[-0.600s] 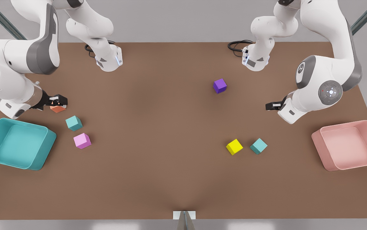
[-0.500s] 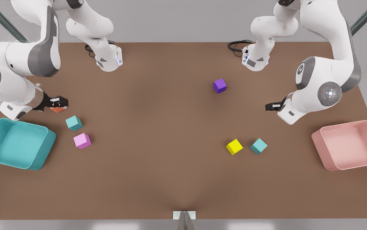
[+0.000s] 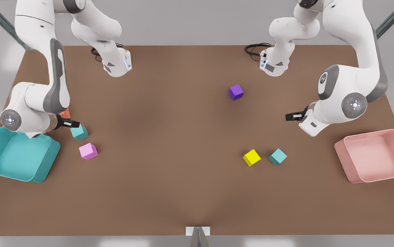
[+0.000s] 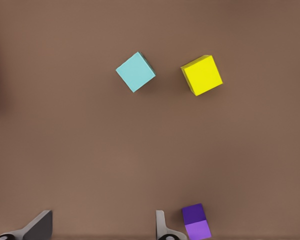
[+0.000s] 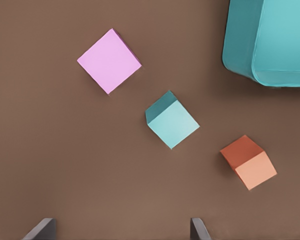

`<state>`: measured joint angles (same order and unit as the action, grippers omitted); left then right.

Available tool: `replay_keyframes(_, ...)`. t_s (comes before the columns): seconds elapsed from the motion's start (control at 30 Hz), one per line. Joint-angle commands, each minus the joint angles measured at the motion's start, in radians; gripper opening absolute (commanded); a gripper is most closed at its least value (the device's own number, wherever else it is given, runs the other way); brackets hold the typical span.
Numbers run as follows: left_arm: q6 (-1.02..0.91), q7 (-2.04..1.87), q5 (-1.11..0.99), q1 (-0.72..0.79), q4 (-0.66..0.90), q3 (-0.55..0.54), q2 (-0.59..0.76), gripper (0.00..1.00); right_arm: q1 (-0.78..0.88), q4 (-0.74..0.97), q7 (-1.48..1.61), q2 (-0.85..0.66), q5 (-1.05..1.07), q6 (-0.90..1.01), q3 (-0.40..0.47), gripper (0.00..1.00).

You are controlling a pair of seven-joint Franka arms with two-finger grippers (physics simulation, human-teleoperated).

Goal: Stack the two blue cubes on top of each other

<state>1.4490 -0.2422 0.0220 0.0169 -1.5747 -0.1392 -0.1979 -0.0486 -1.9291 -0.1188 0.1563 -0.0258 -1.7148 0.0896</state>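
Now right pincer (image 3: 70, 123) open by blue cube (image 3: 79, 132); left pincer (image 3: 291, 116) open.

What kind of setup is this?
Likely a simulated tabletop manipulation bench: a bare brown table, small coloured sorting cubes like the yellow cube, and a teal plastic tray and pink plastic tray at either end.

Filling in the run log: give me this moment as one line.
stage: pre-grasp | right tool: open, beside teal cube | left tool: open, idle | other teal cube: beside yellow cube, unstacked
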Motion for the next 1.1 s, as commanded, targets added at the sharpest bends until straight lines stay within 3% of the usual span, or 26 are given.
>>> replay_keyframes(0.0, -0.001, -0.009, -0.001, 0.000, -0.001, 0.000, 0.000, 1.00, 0.012, -0.111, -0.516, -0.053, 0.037, -0.324, 0.004, 1.00)
replay_keyframes(0.23, -0.001, -0.009, -0.001, 0.000, -0.001, 0.000, -0.009, 1.00, 0.007, -0.217, -0.848, -0.020, 0.029, -0.443, 0.004, 1.00)
replay_keyframes(0.5, -0.001, -0.009, -0.001, 0.000, -0.002, 0.000, -0.015, 1.00, -0.039, -0.404, -0.849, -0.044, 0.026, -0.661, 0.018, 1.00)
replay_keyframes(1.07, -0.001, -0.009, -0.001, 0.000, -0.002, 0.000, -0.029, 1.00, -0.080, -0.444, -0.843, 0.065, 0.033, -0.741, 0.019, 1.00)
